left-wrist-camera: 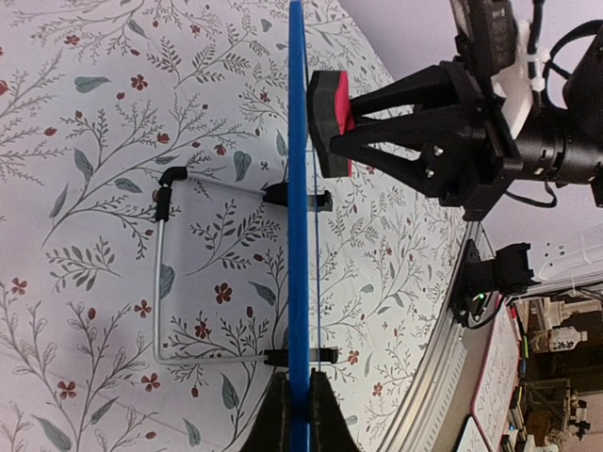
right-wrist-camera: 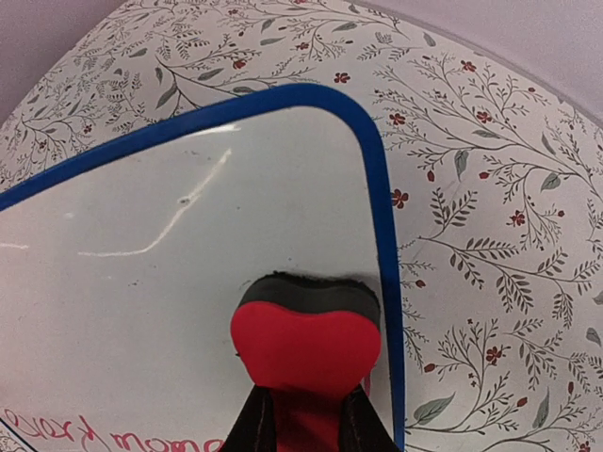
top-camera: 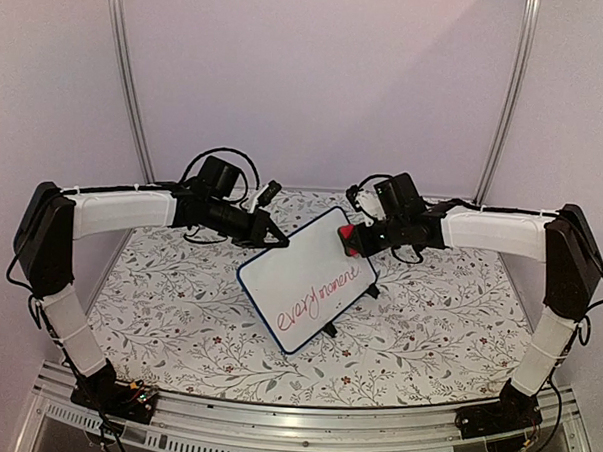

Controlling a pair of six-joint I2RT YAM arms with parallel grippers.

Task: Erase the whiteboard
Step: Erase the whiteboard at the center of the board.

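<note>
The whiteboard (top-camera: 304, 281) stands tilted on its wire stand (left-wrist-camera: 158, 282) about the middle of the table (top-camera: 177, 321), with red marker writing (top-camera: 313, 297) along its lower part. It looks light, thin and stiff, with a slick face, and would probably tip or skid under a wipe, so the frame edge is the place to pinch. The left gripper (left-wrist-camera: 300, 414) is clamped on that blue rim. The right gripper (right-wrist-camera: 306, 428) is closed on the red eraser (right-wrist-camera: 306, 344), which is against or just off the board's upper corner.
</note>
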